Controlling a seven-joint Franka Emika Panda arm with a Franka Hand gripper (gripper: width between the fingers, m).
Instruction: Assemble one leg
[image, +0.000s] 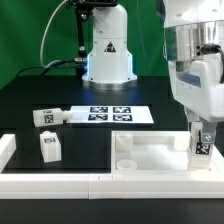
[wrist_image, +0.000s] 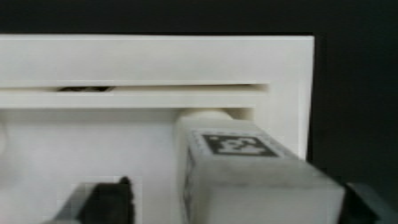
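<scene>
My gripper (image: 200, 138) is opening around a white leg (image: 201, 147) with a black-and-white tag, upright at the corner of the white tabletop (image: 150, 158) on the exterior view's right. In the wrist view the leg (wrist_image: 240, 150) is close to the right one of my dark fingers (wrist_image: 111, 200), with the tabletop's wall (wrist_image: 143, 65) behind it. My gripper (wrist_image: 240, 208) sits low over the tabletop. Whether the leg's lower end touches the tabletop is hidden. Two more legs are on the exterior view's left: both lying (image: 46, 117).
The marker board (image: 108, 114) lies in front of the robot base (image: 108, 55). A low white wall (image: 60, 183) runs along the table's front and the exterior view's left side. Round white bumps (image: 124, 143) stand inside the tabletop.
</scene>
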